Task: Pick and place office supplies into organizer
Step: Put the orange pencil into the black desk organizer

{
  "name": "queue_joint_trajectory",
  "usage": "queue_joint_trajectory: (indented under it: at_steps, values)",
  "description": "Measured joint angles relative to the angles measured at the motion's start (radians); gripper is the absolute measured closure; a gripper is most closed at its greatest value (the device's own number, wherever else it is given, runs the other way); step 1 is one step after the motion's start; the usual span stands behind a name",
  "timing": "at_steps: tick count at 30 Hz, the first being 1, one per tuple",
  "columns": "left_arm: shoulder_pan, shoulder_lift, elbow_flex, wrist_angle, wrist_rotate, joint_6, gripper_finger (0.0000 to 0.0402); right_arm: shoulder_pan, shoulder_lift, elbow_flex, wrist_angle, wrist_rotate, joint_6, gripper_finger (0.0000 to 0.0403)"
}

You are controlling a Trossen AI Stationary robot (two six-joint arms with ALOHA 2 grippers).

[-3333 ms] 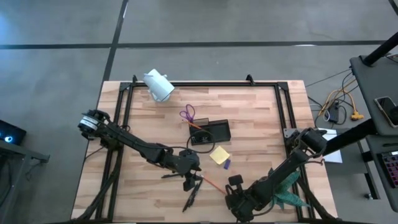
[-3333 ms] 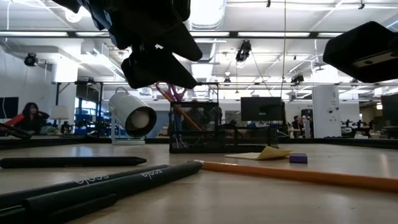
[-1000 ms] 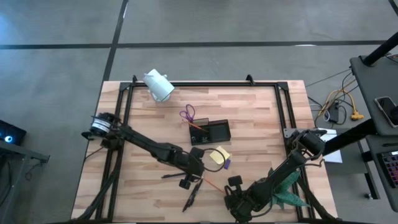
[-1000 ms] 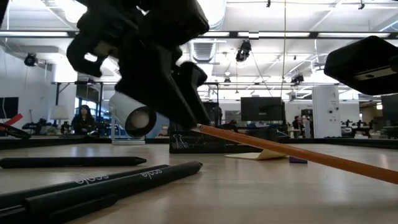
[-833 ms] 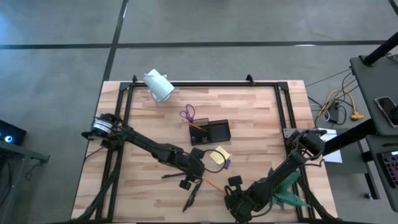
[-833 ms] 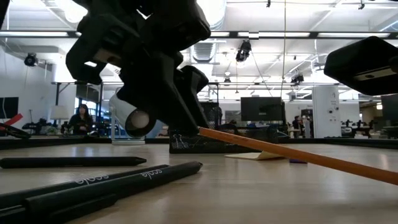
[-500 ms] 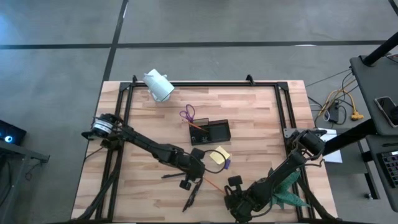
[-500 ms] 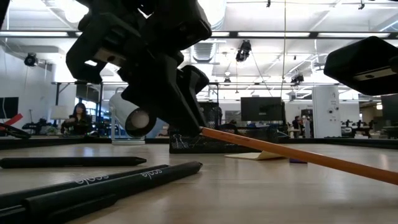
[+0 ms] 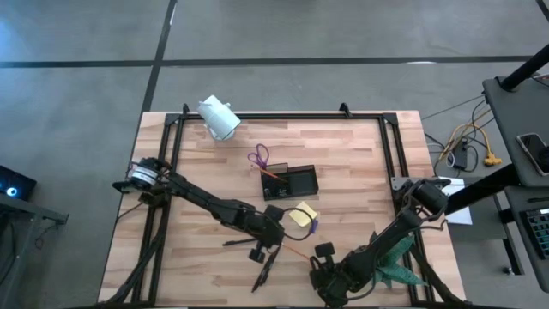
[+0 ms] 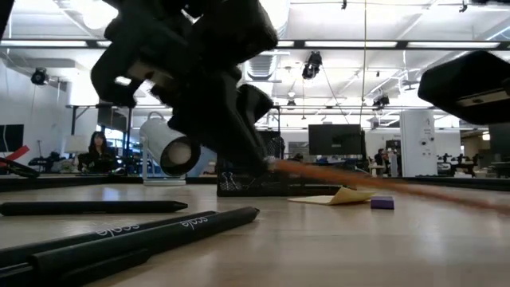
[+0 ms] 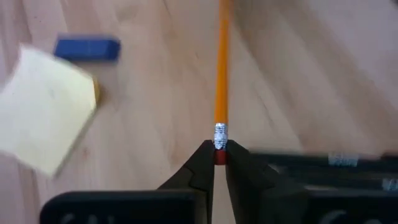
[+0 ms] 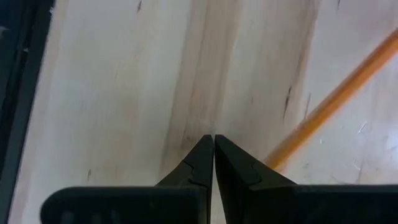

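A: Overhead, where does the left gripper [image 9: 273, 233] sit?
B: Near the counter [image 9: 352, 154] middle, at 6 o'clock of the organizer [image 9: 289, 183], just beside the yellow sticky-note pad [image 9: 302, 215]. The right gripper [image 9: 324, 256] waits near the front edge.

A: And at counter height?
B: The orange pencil [image 10: 358, 182] slants off the wood, blurred; two black pens [image 10: 127, 235] lie in front, a small purple piece [image 10: 382, 203] beside the pad.

A: Left wrist view?
B: Jaws narrow, pinching the pencil's eraser end.

A: Right wrist view?
B: Jaws pressed together, holding nothing, above bare wood with the pencil beyond.
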State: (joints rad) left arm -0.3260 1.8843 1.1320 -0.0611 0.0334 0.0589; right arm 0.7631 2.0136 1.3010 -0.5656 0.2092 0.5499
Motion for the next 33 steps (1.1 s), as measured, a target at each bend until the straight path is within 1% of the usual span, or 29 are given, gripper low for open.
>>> queue_joint_trajectory:
  at_steps: [5, 7, 12, 15, 18, 25, 27, 30, 33]
  values:
    - [-0.001, 0.000, 0.014, -0.016, -0.007, 0.002, 0.0390, 0.000, 0.000, -0.001, -0.005, 0.001, 0.000, 0.0394]
    - [0.000, -0.005, 0.029, -0.061, -0.024, 0.013, 0.0390, 0.004, -0.002, -0.001, -0.010, 0.001, 0.000, 0.0394]
    - [0.001, -0.029, 0.087, -0.292, -0.109, 0.096, 0.0390, 0.010, -0.022, -0.001, -0.035, 0.017, 0.029, 0.0394]
    - [0.003, -0.073, 0.140, -0.430, -0.172, 0.115, 0.0390, 0.012, -0.025, 0.000, -0.068, 0.044, 0.050, 0.0394]
    - [0.005, -0.143, 0.198, -0.574, -0.269, 0.127, 0.0391, 0.012, -0.025, 0.000, -0.084, 0.075, 0.074, 0.0394]
    - [0.028, -0.306, 0.410, -1.039, -0.660, 0.135, 0.0391, 0.011, -0.010, -0.002, -0.086, 0.156, 0.105, 0.0394]
    - [0.061, -0.319, 0.465, -1.178, -0.741, 0.132, 0.0391, 0.011, -0.004, -0.003, -0.089, 0.191, 0.106, 0.0394]
    - [0.124, -0.316, 0.521, -1.367, -0.770, 0.132, 0.0391, 0.003, -0.002, -0.003, -0.086, 0.240, 0.147, 0.0394]
    - [0.163, -0.300, 0.541, -1.478, -0.773, 0.159, 0.0391, -0.009, -0.002, -0.003, -0.084, 0.263, 0.185, 0.0394]
